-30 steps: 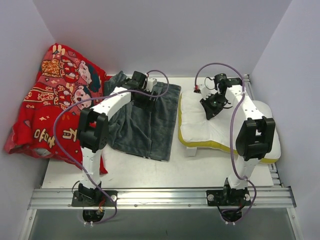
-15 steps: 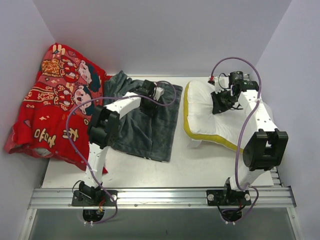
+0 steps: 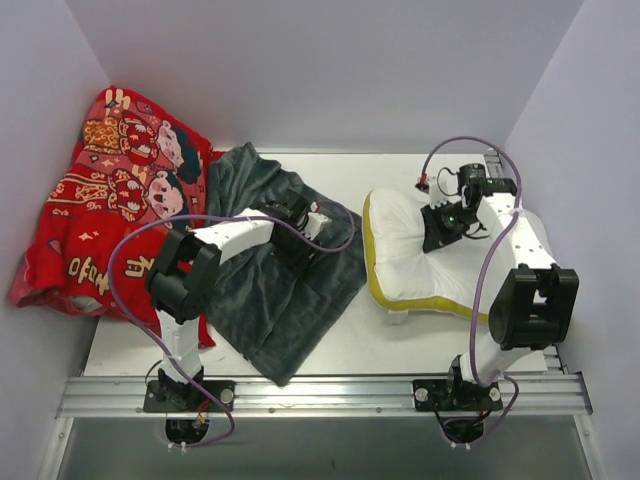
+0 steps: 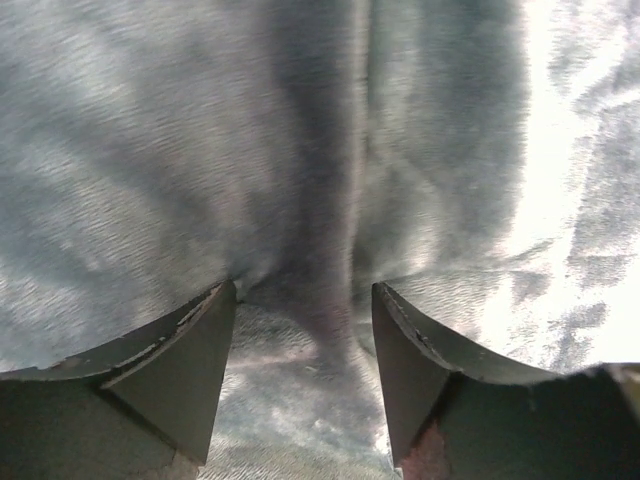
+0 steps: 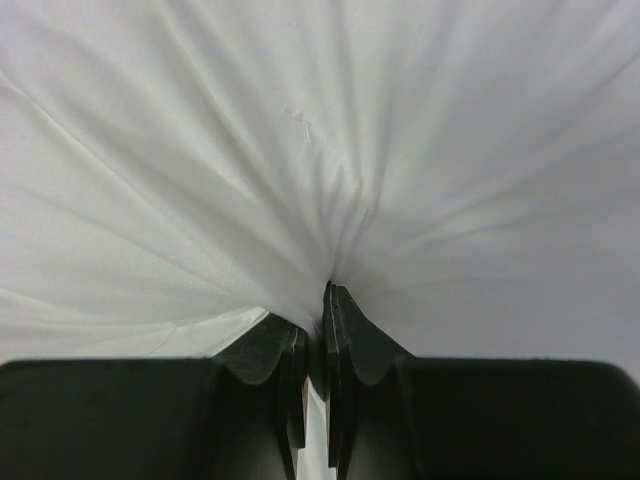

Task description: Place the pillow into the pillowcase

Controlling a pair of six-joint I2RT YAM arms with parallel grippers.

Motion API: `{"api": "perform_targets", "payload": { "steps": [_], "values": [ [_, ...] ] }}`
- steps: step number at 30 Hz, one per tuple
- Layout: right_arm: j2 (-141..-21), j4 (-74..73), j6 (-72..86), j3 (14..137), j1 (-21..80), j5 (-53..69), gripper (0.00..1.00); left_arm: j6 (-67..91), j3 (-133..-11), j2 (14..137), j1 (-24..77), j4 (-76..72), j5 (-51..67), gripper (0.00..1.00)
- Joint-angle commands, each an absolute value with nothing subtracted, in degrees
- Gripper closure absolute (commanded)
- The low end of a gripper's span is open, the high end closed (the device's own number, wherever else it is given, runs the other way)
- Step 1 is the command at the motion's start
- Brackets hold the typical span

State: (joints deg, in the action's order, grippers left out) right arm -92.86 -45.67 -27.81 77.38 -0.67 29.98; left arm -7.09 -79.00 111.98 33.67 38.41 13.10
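The white pillow [image 3: 425,275] with a yellow band [image 3: 372,262] along its left edge lies at the right of the table. My right gripper [image 3: 441,227] is shut on a pinch of its white cover near the far side; in the right wrist view the cloth [image 5: 320,120] puckers into the closed gripper [image 5: 325,296]. The dark grey-blue plush pillowcase [image 3: 270,310] lies spread at centre left. My left gripper [image 3: 300,240] sits on its middle. In the left wrist view the fingers [image 4: 200,350] stand apart with a thick fold of plush [image 4: 150,150] bunched between them. No zebra face shows.
A red cloth with cartoon figures [image 3: 100,200] is heaped against the left wall. The white table [image 3: 400,345] shows between pillowcase and pillow. A metal rail [image 3: 320,395] runs along the near edge. Walls close in the left, back and right.
The pillowcase has been dragged toward the near edge and now lies skewed and longer, with my left gripper on it. The right gripper has moved slightly nearer with the pillow, which has settled lower.
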Motion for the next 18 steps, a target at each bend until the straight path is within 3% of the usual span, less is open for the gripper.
{"api": "perform_targets", "payload": {
  "steps": [1, 7, 15, 18],
  "values": [
    [-87.5, -49.8, -25.4, 74.9, -0.4, 31.5, 1.00, -5.5, -81.6, 108.4, 33.0, 39.5, 14.7, 0.34],
    [-83.7, -48.5, -22.0, 71.5, -0.4, 29.1, 1.00, -6.6, -81.9, 109.7, 33.1, 39.6, 10.9, 0.33],
    [-82.8, -53.0, -26.5, 69.8, 1.9, 30.8, 1.00, -6.3, -90.6, 116.4, 32.7, 37.4, 14.1, 0.79],
    [-83.5, -53.6, -26.9, 69.8, 2.7, 31.1, 1.00, -5.5, -98.0, 120.3, 32.7, 36.9, 15.5, 0.90]
  ]
}}
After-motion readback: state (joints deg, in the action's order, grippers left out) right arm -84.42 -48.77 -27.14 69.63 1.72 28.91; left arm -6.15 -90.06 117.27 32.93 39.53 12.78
